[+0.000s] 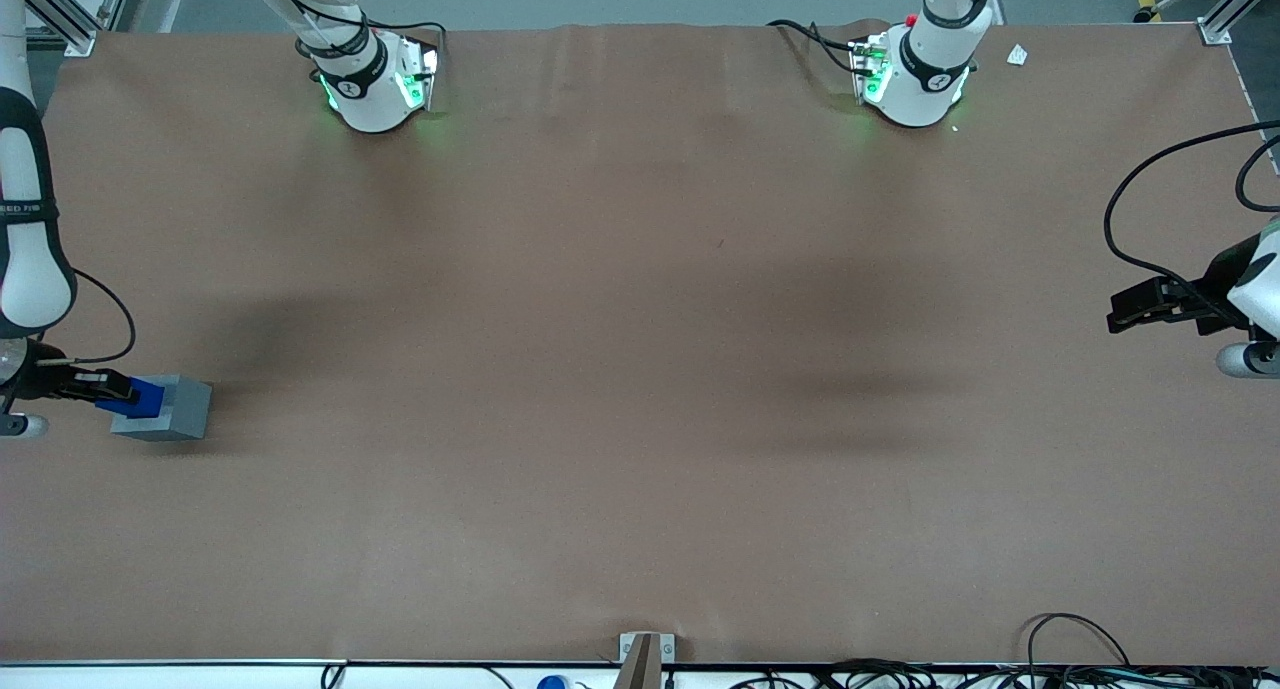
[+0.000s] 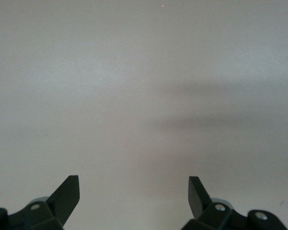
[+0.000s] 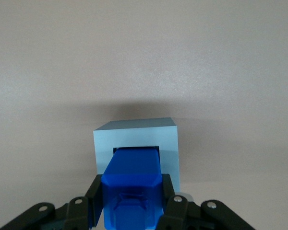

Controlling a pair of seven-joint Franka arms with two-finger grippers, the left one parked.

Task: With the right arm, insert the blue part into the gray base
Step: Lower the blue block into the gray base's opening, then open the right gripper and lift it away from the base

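The blue part is seen clamped between the fingers of the right arm's pincer, low over the brown bench at the working arm's end, near the nine o'clock edge of the front view. The gray base is shown resting on the bench directly ahead of the pincer, its recessed face turned toward the fingertips. In the right wrist view the base lies at twelve o'clock from the pincer, and the leading end of the blue part is pictured in the square recess, apparently already seated. The part's long axis is lined up with the opening, running straight from the fingers into the cube. How deep the tip sits cannot be made out. The insertion is judged done, though most of the blue body is outside the base. Opening the fingers to release the part is what the next move appears to require.
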